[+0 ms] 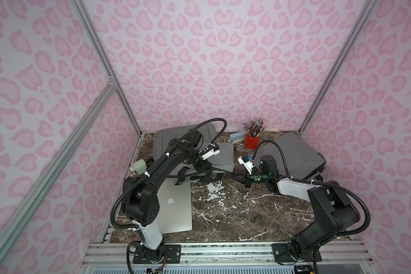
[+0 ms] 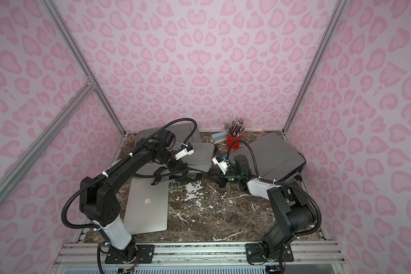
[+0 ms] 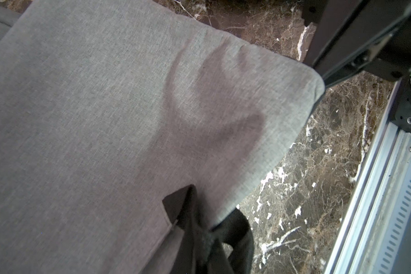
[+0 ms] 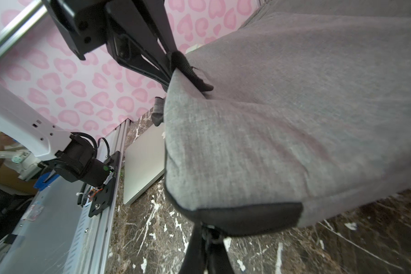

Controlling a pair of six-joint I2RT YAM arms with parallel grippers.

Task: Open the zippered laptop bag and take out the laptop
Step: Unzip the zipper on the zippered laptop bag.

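1. laptop out of the bag, flat on table by left arm base;
2. right gripper clenched on zipper pull at bag corner;
3. left gripper clamped on black strap at bag edge;
4. laptop bag slumped behind.

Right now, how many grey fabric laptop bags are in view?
3: a darker grey fabric bag back left, a lighter grey bag mid-table, a third grey bag at right. The first two may be one bag.
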